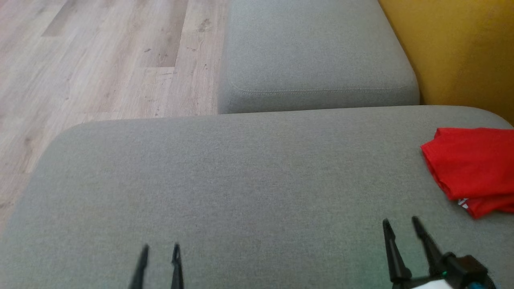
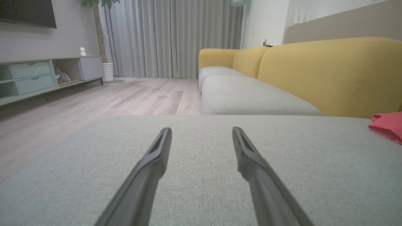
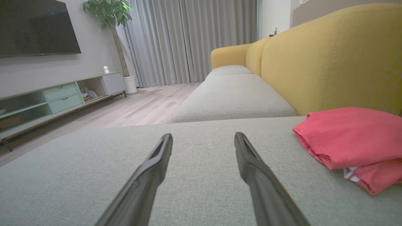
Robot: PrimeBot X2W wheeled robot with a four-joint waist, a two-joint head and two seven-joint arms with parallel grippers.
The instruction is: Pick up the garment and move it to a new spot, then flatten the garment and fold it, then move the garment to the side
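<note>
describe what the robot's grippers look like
Both the left gripper and right gripper have two long, slim, dark grey fingers tapering to narrow tips. The right one's fingers join a black base with small teal marks and a pale forearm behind.

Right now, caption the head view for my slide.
Red garment lies on grey cushion's right side; left gripper and right gripper empty, jaws open.

Your left gripper [image 1: 160, 247] and right gripper [image 1: 399, 220] both hover low, jaws spread wide, empty, fingers pointing forward.
</note>
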